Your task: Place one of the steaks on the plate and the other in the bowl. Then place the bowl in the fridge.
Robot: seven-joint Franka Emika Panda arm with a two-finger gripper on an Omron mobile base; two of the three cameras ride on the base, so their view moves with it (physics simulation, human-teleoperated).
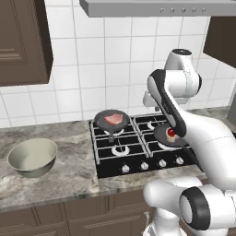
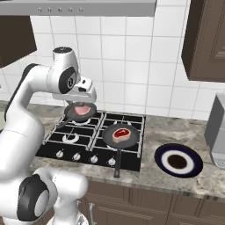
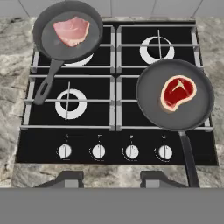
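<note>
Poised high over the hob (image 3: 116, 87), gripper (image 3: 111, 178) part-open and empty, fingers apart, likely surveying before a first pick. Left of the hob's centre, at the back: pale pink steak (image 3: 71, 30) in a small pan (image 3: 68, 33). Right of centre: redder steak (image 3: 177, 92) in a larger pan (image 3: 175, 94). Waiting on the counter left of the hob, the bowl (image 1: 33, 156); right of it, the plate (image 2: 178, 161) and an edge of the fridge (image 2: 216, 132).

Our white arm covering part of the dark round frying pan (image 1: 167, 136) at centre right of the left base view, much of its red raw steak (image 1: 171, 133) visible to us, grey fridge (image 2: 217, 132) cut off by the right edge in the right base view, stove knob markings too small for us to read
</note>
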